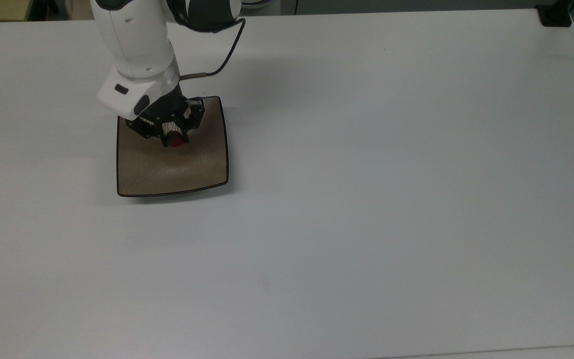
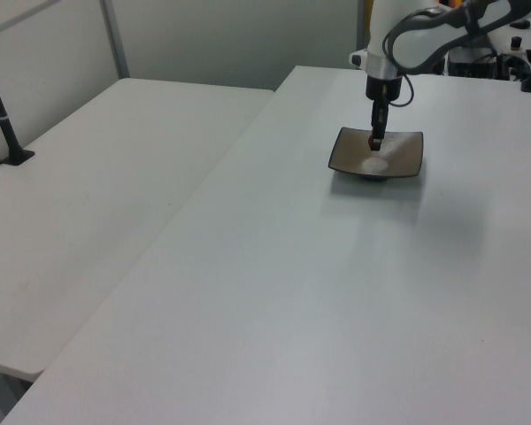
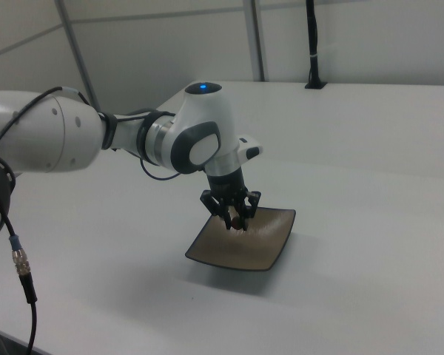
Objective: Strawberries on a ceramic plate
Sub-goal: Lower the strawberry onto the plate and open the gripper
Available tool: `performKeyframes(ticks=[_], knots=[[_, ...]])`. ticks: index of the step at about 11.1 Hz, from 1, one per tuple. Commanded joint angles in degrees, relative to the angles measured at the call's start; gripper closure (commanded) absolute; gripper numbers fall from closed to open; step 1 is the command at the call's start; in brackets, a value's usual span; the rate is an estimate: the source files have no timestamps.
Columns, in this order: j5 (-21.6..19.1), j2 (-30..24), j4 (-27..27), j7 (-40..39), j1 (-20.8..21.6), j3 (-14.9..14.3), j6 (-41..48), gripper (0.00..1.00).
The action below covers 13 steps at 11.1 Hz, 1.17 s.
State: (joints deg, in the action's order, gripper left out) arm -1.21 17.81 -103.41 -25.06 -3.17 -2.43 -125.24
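The white table [image 1: 366, 199] spreads wide and bare across the top view's right and lower parts, its far edge running along the top of that view and a dark post base [image 1: 555, 15] standing at the far right corner; in the left view a second, lower table [image 2: 97, 195] adjoins it on the left view's left. The white arm [image 1: 137, 55] reaches down from the top view's upper left, across the table's far edge. Beneath it sits the ceramic plate [image 1: 177, 172] — square, glossy tan-brown, dark-rimmed, with upturned edges — resting flat on the table with open surface on every side. The pincer [image 1: 176, 141] hangs over the plate's far half, pointing downward and pinching the strawberry [image 1: 179, 142] between its black fingers. The strawberry shows as a small red spot low above the plate's surface — whether it touches the glaze cannot be told. In the right view the pincer [image 3: 237, 219] hovers just within the plate's [image 3: 259, 248] far edge.
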Motion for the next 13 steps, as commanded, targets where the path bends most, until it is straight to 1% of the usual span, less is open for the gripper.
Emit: performKeyframes(ticks=[1, 3, 4, 5, 6, 8, 10, 12, 13], knots=[[-0.4, 0.6, -1.9, 0.9, 0.6, -0.5, -3.2, 1.00], [-0.4, 1.7, -2.0, 0.9, 0.7, -0.5, -5.3, 0.99], [-0.4, 2.3, -2.0, 0.9, 0.8, -0.5, -5.8, 0.96], [-0.4, 2.5, -2.0, 0.9, 0.8, -0.5, -5.9, 0.82], [-0.5, 2.5, -2.0, 1.0, 0.8, -0.5, -5.7, 0.41], [-0.4, 2.5, -1.9, 1.7, 0.9, -0.5, -5.6, 0.00], [-0.5, 1.7, -1.6, 2.0, 1.1, -0.5, -5.1, 0.00], [-0.3, -0.9, -1.4, 6.1, 1.6, -0.4, -4.8, 0.00], [-0.2, -2.4, -1.2, 6.6, 2.5, -0.4, -3.8, 0.00]])
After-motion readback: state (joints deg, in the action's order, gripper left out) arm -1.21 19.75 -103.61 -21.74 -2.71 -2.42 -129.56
